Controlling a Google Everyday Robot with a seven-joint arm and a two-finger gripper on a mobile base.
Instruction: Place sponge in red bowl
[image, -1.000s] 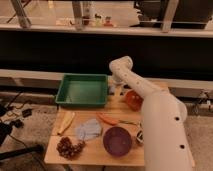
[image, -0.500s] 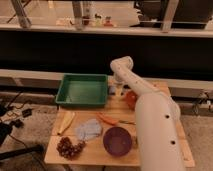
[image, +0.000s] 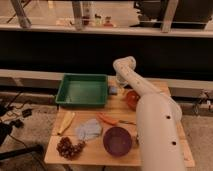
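The sponge, a small light-blue block, lies on the wooden table just right of the green tray. My gripper hangs from the bent white arm right beside and slightly above the sponge; it looks open with nothing in it. The red bowl sits to the right of the sponge, and the arm hides most of its right side.
A green tray takes up the table's back left. Toward the front are a dark purple bowl, a pale-blue cloth, an orange carrot-like thing, a banana and grapes. The arm's thick white link covers the table's right side.
The arm's big link has swung a little to the left and now covers more of the red bowl. The gripper stays near the sponge by the tray.
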